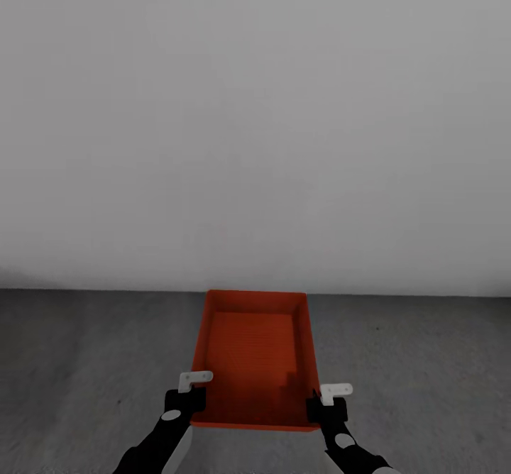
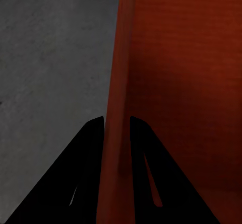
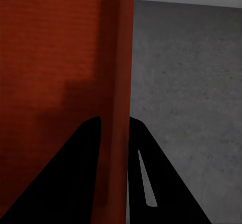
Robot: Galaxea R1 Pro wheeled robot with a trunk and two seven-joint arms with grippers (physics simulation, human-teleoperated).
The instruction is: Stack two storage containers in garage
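Observation:
One red-orange storage container (image 1: 255, 353) is held level in front of me, above the dark grey concrete floor (image 1: 85, 360) of the garage. My left gripper (image 1: 193, 396) is shut on its left wall near the front corner; in the left wrist view the two black fingers (image 2: 85, 173) pinch the thin orange wall (image 2: 117, 133). My right gripper (image 1: 318, 404) is shut on the right wall in the same way, with black fingers (image 3: 75, 173) on either side of the wall (image 3: 117, 133). The container is empty.
A plain white wall (image 1: 255, 119) stands straight ahead, meeting the concrete floor just beyond the container's far edge. Bare floor spreads to the left and right of the container.

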